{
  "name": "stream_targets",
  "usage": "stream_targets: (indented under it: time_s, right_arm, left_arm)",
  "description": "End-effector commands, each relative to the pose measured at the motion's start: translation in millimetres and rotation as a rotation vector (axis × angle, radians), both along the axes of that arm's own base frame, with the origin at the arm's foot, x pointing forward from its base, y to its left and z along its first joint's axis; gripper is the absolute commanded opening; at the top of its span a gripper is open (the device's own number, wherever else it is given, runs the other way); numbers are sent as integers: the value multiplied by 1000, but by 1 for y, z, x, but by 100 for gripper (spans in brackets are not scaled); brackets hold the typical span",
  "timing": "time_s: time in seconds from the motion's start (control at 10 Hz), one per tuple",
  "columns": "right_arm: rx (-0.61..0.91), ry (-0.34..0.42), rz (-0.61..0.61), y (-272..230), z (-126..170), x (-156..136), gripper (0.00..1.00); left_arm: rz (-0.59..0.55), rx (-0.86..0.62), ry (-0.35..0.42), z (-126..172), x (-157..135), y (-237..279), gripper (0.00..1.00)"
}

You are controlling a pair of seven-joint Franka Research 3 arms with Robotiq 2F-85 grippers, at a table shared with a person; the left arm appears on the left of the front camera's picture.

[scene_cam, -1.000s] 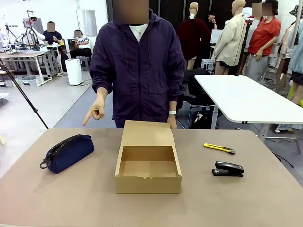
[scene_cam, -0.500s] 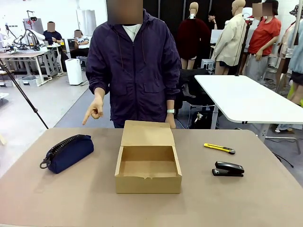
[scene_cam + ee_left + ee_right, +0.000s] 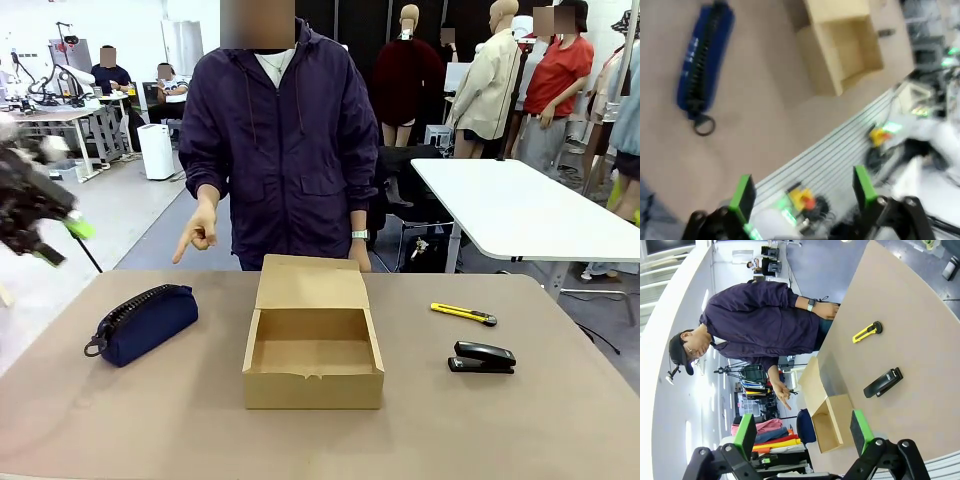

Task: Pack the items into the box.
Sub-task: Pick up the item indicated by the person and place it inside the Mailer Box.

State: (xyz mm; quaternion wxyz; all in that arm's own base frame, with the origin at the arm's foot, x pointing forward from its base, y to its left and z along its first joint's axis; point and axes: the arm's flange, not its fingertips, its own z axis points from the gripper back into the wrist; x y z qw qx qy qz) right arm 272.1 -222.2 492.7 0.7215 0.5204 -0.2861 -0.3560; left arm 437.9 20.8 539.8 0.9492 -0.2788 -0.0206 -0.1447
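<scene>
The open brown box (image 3: 313,372) sits mid-table with its lid flap lying back toward the person. To its left lies the navy pouch (image 3: 143,323). A yellow knife (image 3: 463,314) and a black stapler (image 3: 482,357) lie to the right. My left gripper (image 3: 65,243) hangs blurred in the air at the far left, high up and left of the pouch, open. From the left wrist I look down on the pouch (image 3: 705,60) and box (image 3: 840,45) past my open left gripper (image 3: 803,192). My right gripper (image 3: 802,432) is open, well back from the knife (image 3: 867,331), stapler (image 3: 883,382) and box (image 3: 827,415).
A person stands at the far edge, one hand (image 3: 200,235) pointing down toward the pouch side, the other resting behind the box lid. A white table (image 3: 520,205) stands behind on the right. Bare tabletop (image 3: 150,420) lies in front of the box.
My left gripper has swung into the front view at the far left, blurred by motion. The person's pointing hand has shifted slightly; the items and box have not moved.
</scene>
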Motion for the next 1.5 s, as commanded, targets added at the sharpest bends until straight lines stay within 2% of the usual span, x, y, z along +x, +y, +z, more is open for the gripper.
stream_targets:
  time_s: [0.0, 0.1, 0.2, 0.3, 0.5, 0.6, 1.0, 1.1, 1.2, 1.4]
  right_arm:
    - [7, -30, 0, -1, 2, 3, 100]
    - [7, -30, 0, -1, 2, 3, 100]
    - [7, -30, 0, -1, 2, 3, 100]
    - [7, -30, 0, -1, 2, 3, 100]
    - [7, -30, 0, -1, 2, 3, 100]
    - [7, -30, 0, -1, 2, 3, 100]
    - [7, -30, 0, -1, 2, 3, 100]
    - [7, -30, 0, -1, 2, 3, 100]
    - [7, -30, 0, -1, 2, 3, 100]
    - [7, -30, 0, -1, 2, 3, 100]
  left_arm:
    - [-152, 309, 23, -11, 9, -25, 100]
    - [-108, 428, -51, -13, 9, -45, 100]
    - [-94, 497, -91, -17, 12, -60, 100]
    - [8, 521, -153, -15, 18, -59, 100]
    - [212, 437, -195, -4, 29, -31, 100]
    - [-27, 495, -139, -5, 28, -63, 100]
    - [-27, 495, -139, -5, 28, -63, 100]
    - [-4, 478, -136, -7, 29, -69, 100]
    - [110, 544, -61, -15, 47, -70, 100]
    - [244, 605, 33, -49, 86, -71, 100]
